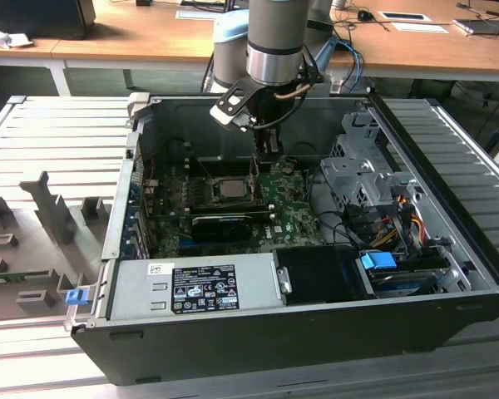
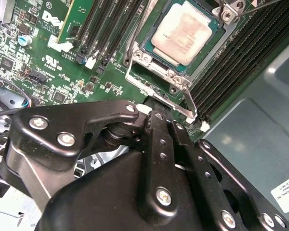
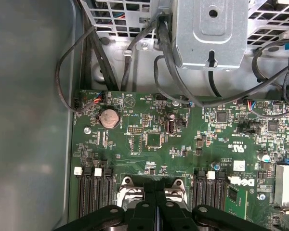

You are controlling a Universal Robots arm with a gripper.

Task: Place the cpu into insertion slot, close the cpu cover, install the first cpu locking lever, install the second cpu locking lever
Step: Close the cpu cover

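The cpu [image 2: 185,31], a pale silvery square chip, lies in its socket on the green motherboard; in the exterior view the cpu [image 1: 230,188] sits mid-board. The cpu cover [image 2: 140,57], a grey metal frame, stands open. It rises at the socket's edge closest to my fingers, and a thin wire locking lever [image 2: 260,6] crosses the far corner. My gripper [image 1: 264,165] hangs just beside the socket, on the exterior view's right. The gripper [image 3: 155,192] has its black fingers [image 3: 148,195] pressed together and is shut, its tip [image 2: 154,102] just short of the raised cover.
A black graphics card [image 1: 220,223] lies in front of the socket, and a power supply [image 1: 191,287] fills the case front. The drive cage [image 1: 358,166] and cable bundles [image 1: 391,220] crowd the exterior view's right. Memory slots [image 2: 231,62] flank the socket. Grey fixtures [image 1: 54,212] stand outside the case.
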